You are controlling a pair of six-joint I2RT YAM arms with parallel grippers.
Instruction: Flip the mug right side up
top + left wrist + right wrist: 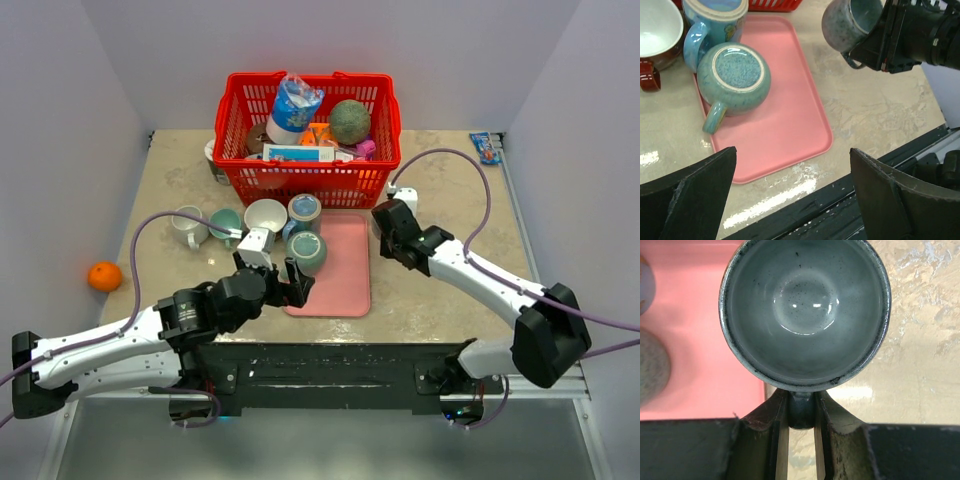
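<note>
While the tan marbled table (pixel 450 200) carries everything, the two arms reach in from the near edge, left one angled toward the middle, right one bent in from the right side. Red basket (pixel 300 185) at the back, stuffed with goods, a blue and white bag (pixel 295 105) and a green ball (pixel 350 120) on top. Just in front of it lies the pink tray (pixel 345 270), flat on the table. Left gripper (pixel 792 152) hangs over the tray's near edge, fingers spread as wide as they go, nothing between them. Right gripper (pixel 801 400) is pressed tight on the handle of the grey speckled mug (pixel 805 315), both fingers pinching that handle from either side. The mug sits at the tray's right edge, half over pink, half over table, tipped so its open mouth faces back at the wrist camera, glossy inside in full view. From the left wrist view it looks held clear of the surface. On the tray, a teal mug (pixel 735 75) stands upside down, base up, handle toward the near left. Right behind it, touching, is an upside-down blue mug (pixel 715 15). Left of that, off the tray, a white-lined mug (pixel 657 27) with a dark red outside, and farther left two more, one teal (pixel 225 222), one white (pixel 188 225). An orange (pixel 104 275) sits alone at the left edge. Small blue packet (pixel 485 148) at the far right corner.
</note>
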